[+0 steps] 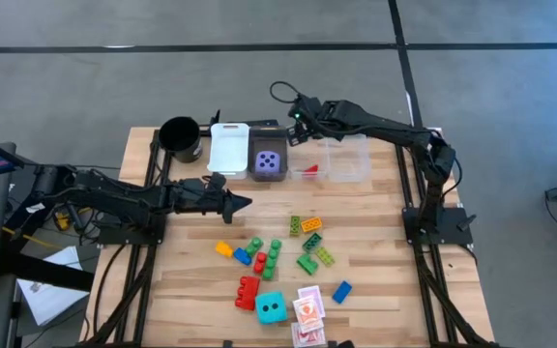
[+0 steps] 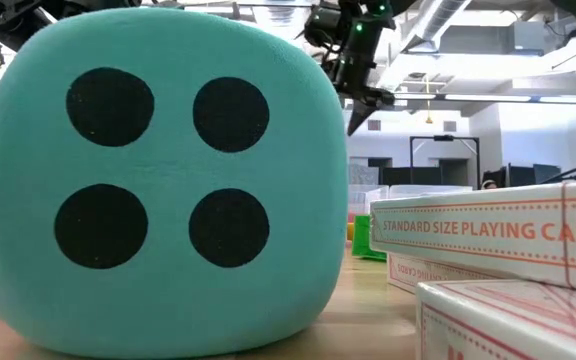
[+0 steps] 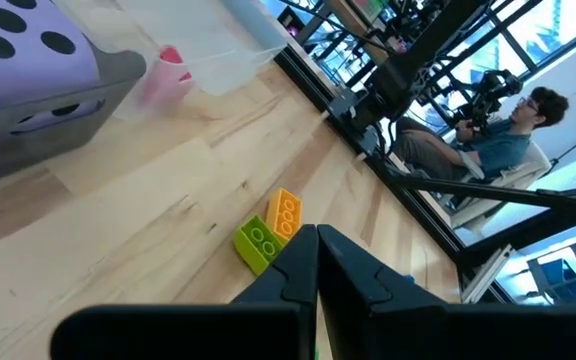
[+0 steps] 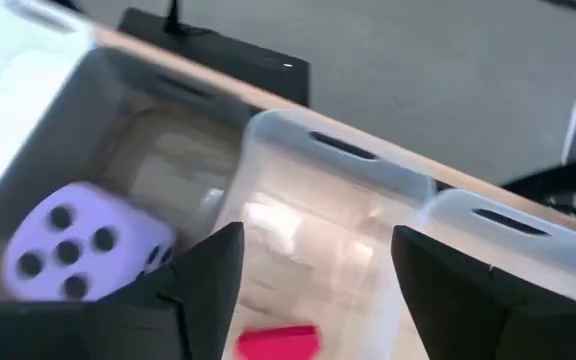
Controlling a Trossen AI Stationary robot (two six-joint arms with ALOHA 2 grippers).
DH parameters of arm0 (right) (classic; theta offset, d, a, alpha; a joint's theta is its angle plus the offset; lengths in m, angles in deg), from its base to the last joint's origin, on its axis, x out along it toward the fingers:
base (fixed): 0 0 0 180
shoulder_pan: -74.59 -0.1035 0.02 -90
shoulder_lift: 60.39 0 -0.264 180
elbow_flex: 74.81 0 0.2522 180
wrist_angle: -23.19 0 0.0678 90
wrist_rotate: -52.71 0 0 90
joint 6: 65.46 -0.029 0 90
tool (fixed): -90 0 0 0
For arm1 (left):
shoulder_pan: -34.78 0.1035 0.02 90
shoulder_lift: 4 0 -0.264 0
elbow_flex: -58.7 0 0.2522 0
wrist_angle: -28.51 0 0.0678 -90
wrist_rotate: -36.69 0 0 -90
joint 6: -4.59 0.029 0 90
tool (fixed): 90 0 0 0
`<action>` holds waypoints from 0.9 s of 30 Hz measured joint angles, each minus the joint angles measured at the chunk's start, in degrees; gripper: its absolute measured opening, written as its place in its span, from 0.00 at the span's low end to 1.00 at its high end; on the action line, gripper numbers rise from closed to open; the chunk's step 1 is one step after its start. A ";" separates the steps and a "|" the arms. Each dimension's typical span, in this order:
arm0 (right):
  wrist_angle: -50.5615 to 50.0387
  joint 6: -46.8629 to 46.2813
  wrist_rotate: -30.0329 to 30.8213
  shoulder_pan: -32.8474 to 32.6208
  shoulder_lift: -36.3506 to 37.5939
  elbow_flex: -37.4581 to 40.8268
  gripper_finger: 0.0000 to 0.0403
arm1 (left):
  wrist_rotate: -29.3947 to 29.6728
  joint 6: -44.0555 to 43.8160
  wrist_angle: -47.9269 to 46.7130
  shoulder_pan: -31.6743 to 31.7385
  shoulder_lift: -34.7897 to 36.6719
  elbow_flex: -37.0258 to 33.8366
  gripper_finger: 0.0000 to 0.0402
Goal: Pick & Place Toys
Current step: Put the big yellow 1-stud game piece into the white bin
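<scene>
My left gripper [image 1: 243,203] is shut and empty, high over the table left of centre; it also shows in its own wrist view [image 3: 316,262]. My right gripper [image 1: 293,133] is open and empty, up above the bins at the far edge [image 4: 318,285]. A purple die [image 1: 270,160] lies in a grey bin [image 1: 255,172]. A red brick [image 4: 278,342] lies in the clear bin [image 1: 309,176] beside it. Loose bricks lie at the table's middle, among them an orange one [image 1: 311,225] and a green one [image 1: 296,226]. A cyan die [image 1: 271,307] and red-white cards [image 1: 309,309] lie near the front edge.
A black round cup [image 1: 180,138] and a white bin [image 1: 228,147] stand at the far left of the bin row; a second clear bin [image 1: 348,159] stands at its right. In the low view the cyan die [image 2: 158,180] and card boxes [image 2: 498,235] block most of the table.
</scene>
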 joint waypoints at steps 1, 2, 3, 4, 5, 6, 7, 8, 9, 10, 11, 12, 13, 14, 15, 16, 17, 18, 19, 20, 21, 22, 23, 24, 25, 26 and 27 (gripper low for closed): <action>0.31 0.93 0.02 -0.85 0.00 0.00 0.62 | 0.00 -0.05 0.10 0.00 0.01 0.00 0.00; 0.75 1.88 0.02 -1.81 0.00 0.00 0.62 | 0.00 -0.36 0.13 -0.04 0.01 0.00 0.00; 1.15 2.55 0.04 -2.86 0.03 0.00 0.62 | -0.16 -1.52 0.16 -0.16 0.01 0.00 0.00; 1.35 3.19 0.06 -4.06 0.16 0.00 0.62 | -0.79 -3.36 0.26 -0.26 0.01 0.00 0.00; 1.53 3.80 0.09 -5.39 0.32 0.00 0.62 | -1.43 -5.29 0.44 -0.40 0.00 0.00 0.00; 1.95 4.32 0.24 -6.88 0.46 0.00 0.62 | -2.06 -7.00 0.74 -0.54 0.01 0.00 0.00; 2.62 4.94 0.47 -8.41 0.54 0.00 0.62 | -2.13 -8.17 1.02 -0.66 0.01 0.00 0.00; 2.87 5.77 0.98 -10.07 0.55 0.00 0.62 | -2.17 -8.82 1.35 -0.72 0.01 0.00 0.00; 2.83 6.47 1.81 -11.98 0.55 0.00 0.62 | -2.17 -8.90 1.57 -0.72 -0.01 0.00 0.00; 2.71 6.64 3.00 -13.82 0.55 0.00 0.62 | -2.17 -8.94 1.65 -0.72 -0.01 0.00 0.00; 2.60 6.66 4.23 -15.79 0.55 0.00 0.62 | -2.15 -8.94 1.65 -0.70 0.01 0.00 0.00; 2.48 6.63 5.18 -17.72 0.55 0.00 0.62 | -2.15 -8.94 1.65 -0.70 0.01 0.00 0.00; 2.10 6.22 5.86 -19.65 0.55 0.00 0.62 | -2.15 -8.94 1.65 -0.70 0.00 0.00 0.00; 1.40 5.06 6.13 -21.61 0.55 0.00 0.62 | -2.18 -8.94 1.65 -0.70 0.00 0.00 0.00; 0.47 3.15 6.18 -23.41 0.55 0.00 0.62 | -2.48 -8.94 1.65 -0.70 0.01 0.00 0.00; -0.68 0.35 6.22 -25.20 0.55 0.00 0.62 | -3.17 -8.94 1.65 -0.70 0.00 0.00 0.00; -2.19 -2.91 6.22 -26.81 0.55 0.00 0.62 | -3.79 -8.94 1.65 -0.70 -0.01 0.00 0.00; -4.09 -6.69 6.19 -28.45 0.55 0.00 0.62 | -4.60 -8.94 1.65 -0.70 0.01 0.00 0.00; -6.34 -10.59 6.06 -30.04 0.55 0.00 0.62 | -5.27 -8.94 1.65 -0.70 0.01 0.00 0.00; -8.59 -14.72 5.84 -31.60 0.55 0.00 0.62 | -6.12 -8.96 1.64 -0.70 -0.01 0.00 0.00; -10.96 -18.81 5.16 -33.13 0.55 0.00 0.62 | -6.79 -8.96 1.63 -0.70 0.00 0.00 0.00; -13.00 -22.43 3.88 -34.54 0.55 0.00 0.62 | -7.51 -8.94 1.63 -0.70 -0.01 0.00 0.00; -14.84 -25.49 2.25 -35.86 0.55 0.00 0.62 | -8.03 -8.94 1.63 -0.70 0.01 0.00 0.00; -16.30 -28.06 0.64 -37.15 0.55 0.00 0.62 | -8.52 -8.96 1.63 -0.70 0.01 0.00 0.00; -17.32 -30.23 -0.44 -38.39 0.42 0.00 0.62 | -8.83 -8.94 1.63 -0.70 0.01 0.00 0.00; -17.73 -32.21 -1.21 -39.57 0.16 0.00 0.62 | -9.06 -8.96 1.63 -0.72 0.01 0.00 0.00; -18.02 -34.02 -1.69 -40.56 -0.04 0.00 0.62 | -9.08 -8.96 1.62 -0.70 0.01 0.00 0.00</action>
